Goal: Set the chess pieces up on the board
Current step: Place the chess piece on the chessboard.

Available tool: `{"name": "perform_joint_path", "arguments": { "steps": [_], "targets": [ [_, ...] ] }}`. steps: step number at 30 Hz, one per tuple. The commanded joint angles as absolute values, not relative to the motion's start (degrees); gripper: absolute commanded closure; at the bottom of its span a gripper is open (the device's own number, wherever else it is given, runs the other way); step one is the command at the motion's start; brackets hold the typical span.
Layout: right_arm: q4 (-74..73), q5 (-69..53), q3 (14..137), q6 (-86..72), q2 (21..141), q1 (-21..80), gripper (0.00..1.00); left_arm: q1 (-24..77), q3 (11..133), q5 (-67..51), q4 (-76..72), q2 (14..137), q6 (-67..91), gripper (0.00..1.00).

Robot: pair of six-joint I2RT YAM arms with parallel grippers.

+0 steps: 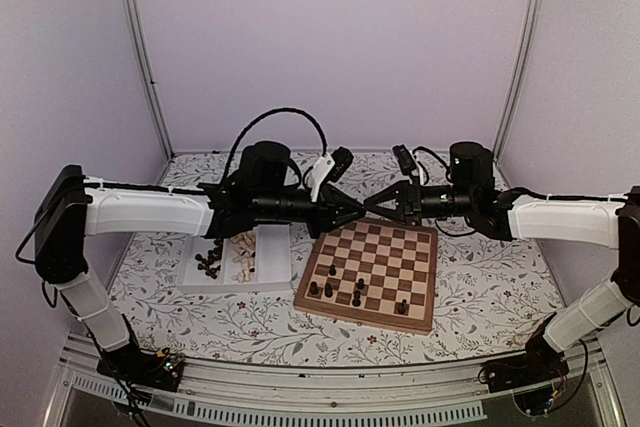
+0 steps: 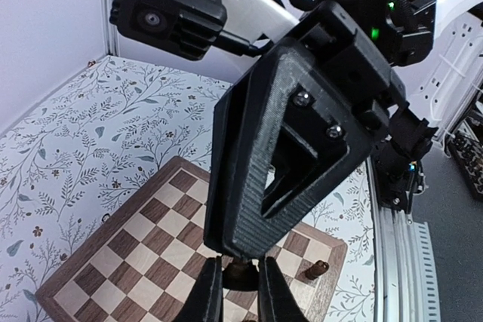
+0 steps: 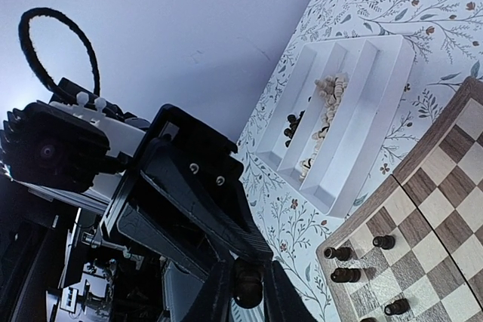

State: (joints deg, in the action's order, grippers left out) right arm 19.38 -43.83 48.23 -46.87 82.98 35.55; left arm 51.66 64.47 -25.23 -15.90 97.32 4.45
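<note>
My two grippers meet tip to tip above the far edge of the board [image 1: 385, 247]. A dark chess piece [image 2: 240, 273] sits between the left gripper's [image 2: 238, 292] fingers. The same dark piece [image 3: 247, 286] also shows between the right gripper's [image 3: 247, 295] narrow fingers. In the top view the left gripper [image 1: 357, 210] and right gripper [image 1: 373, 205] touch noses and hide the piece. Several dark pieces [image 1: 356, 297] stand on the board's near rows. One dark piece [image 2: 315, 269] stands by a board corner.
A white tray [image 1: 276, 259] left of the board holds dark pieces [image 1: 208, 263] in one compartment and pale pieces [image 1: 243, 252] in the other. The floral tablecloth surrounds both. Purple walls and metal posts close the back.
</note>
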Motion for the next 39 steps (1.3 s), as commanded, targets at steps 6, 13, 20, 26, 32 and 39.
{"name": "perform_joint_path", "arguments": {
  "steps": [6, 13, 20, 26, 32, 39],
  "targets": [
    [19.0, -42.7, 48.1, -45.3, 83.2, 35.2, 0.93, 52.6, 66.4, -22.8, -15.6, 98.6, 4.7, 0.66],
    [0.9, -29.7, 51.1, -33.3, 79.2, 35.2, 0.94, 52.5, 66.7, -17.3, -9.8, 92.9, 5.2, 0.58],
    [-16.6, -12.8, 50.4, -23.3, 74.4, 37.4, 0.95, 50.6, 77.3, -10.4, 8.7, 91.9, 7.1, 0.50],
    [-25.3, -3.4, 49.1, -22.7, 74.3, 42.2, 0.96, 45.0, 80.2, -13.1, 14.1, 91.8, 8.9, 0.13],
    [-25.4, -0.3, 44.2, -26.5, 74.5, 46.3, 0.96, 34.4, 73.6, -28.9, 5.7, 91.9, 17.7, 0.01],
    [-27.9, 5.7, 42.7, -28.6, 76.3, 50.5, 0.96, 32.3, 71.0, -33.6, 4.9, 92.2, 15.5, 0.16]
  ]
}}
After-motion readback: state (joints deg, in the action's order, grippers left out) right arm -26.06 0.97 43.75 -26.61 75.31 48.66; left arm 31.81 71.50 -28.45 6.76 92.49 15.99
